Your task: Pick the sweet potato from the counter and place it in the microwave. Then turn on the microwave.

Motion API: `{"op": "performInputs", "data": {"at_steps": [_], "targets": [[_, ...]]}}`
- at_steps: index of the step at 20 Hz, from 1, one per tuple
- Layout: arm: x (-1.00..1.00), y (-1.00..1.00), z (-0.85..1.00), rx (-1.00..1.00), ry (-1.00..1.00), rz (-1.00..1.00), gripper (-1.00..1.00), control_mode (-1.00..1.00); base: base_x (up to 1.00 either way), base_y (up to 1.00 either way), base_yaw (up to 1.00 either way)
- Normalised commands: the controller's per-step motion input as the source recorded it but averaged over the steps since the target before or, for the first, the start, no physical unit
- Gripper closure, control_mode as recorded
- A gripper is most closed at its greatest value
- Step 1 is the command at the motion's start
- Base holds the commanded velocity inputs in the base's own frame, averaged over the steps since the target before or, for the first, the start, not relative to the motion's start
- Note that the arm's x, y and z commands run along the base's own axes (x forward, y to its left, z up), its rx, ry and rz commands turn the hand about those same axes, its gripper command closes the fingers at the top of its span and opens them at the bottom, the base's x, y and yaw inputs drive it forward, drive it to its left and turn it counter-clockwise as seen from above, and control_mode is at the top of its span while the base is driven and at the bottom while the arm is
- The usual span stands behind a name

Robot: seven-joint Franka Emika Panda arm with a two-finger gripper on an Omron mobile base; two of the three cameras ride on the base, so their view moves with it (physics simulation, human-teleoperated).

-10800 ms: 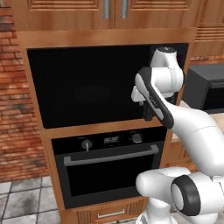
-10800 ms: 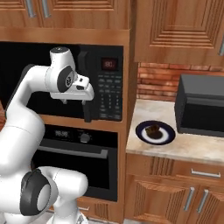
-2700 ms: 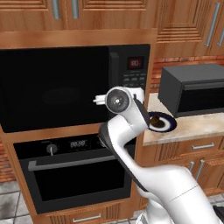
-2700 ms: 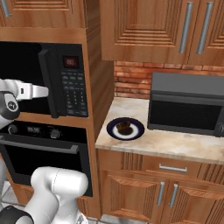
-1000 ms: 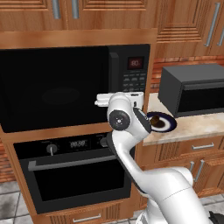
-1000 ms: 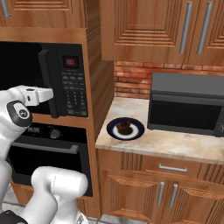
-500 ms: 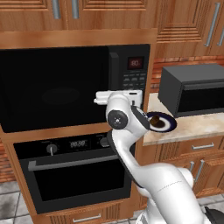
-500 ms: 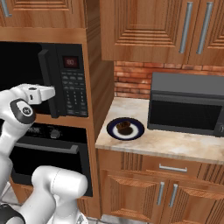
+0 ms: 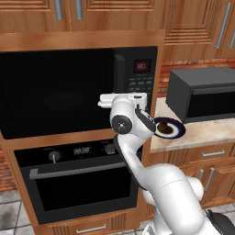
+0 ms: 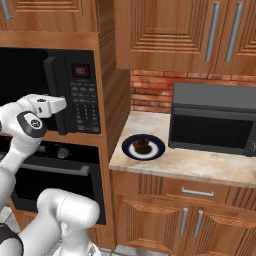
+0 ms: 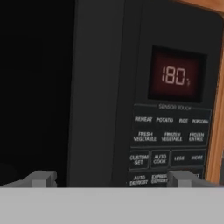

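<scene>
the potato (image 10: 142, 146) sits on the blue-rimmed plate (image 10: 158, 151) at the left end of the counter (image 10: 200, 164), just right of the microwave (image 9: 59, 92) column and left of the grey box oven (image 10: 215, 117). it has not been picked up. from here it reads as a small, stiff, fairly light lump with a dry rough skin, not fragile and not likely to slip; i'd take it across the narrow middle, fingers either side, coming down from above so the plate rim stays clear.

the gripper (image 11: 111, 178) is up at the microwave front, jaws spread wide with nothing between them. its two tips straddle the door's right edge strip and the lower keypad (image 11: 168, 148), with the red display (image 11: 176, 76) glowing above. the door looks shut.

against a second ago, the base views barely differ: the hand has crept a touch closer to the microwave face. the plate and potato haven't budged. nearly three seconds back the hand was a little further left over the door, and far earlier the base stood further left, facing the oven (image 9: 78, 183) column squarely.
</scene>
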Motion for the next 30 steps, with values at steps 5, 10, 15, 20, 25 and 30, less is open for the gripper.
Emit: {"op": "performInputs", "data": {"at_steps": [5,10,15,20,25,30], "targets": [[0.21,0.01,-0.05,0.00,-0.02,0.00,-1.00,-1.00,0.00,0.00,0.00],[0.19,0.05,-0.01,0.00,-0.01,0.00,-1.00,-1.00,0.00,0.00,0.00],[0.20,0.11,0.00,0.00,0.00,0.00,-1.00,-1.00,0.00,0.00,0.00],[0.22,0.11,0.00,0.00,0.00,0.00,-1.00,-1.00,0.00,0.00,0.00],[0.22,0.07,-0.02,0.00,0.00,0.00,-1.00,-1.00,0.00,0.00,0.00],[0.12,0.02,-0.01,0.00,0.00,0.00,1.00,-1.00,0.00,0.00,0.00]]}}
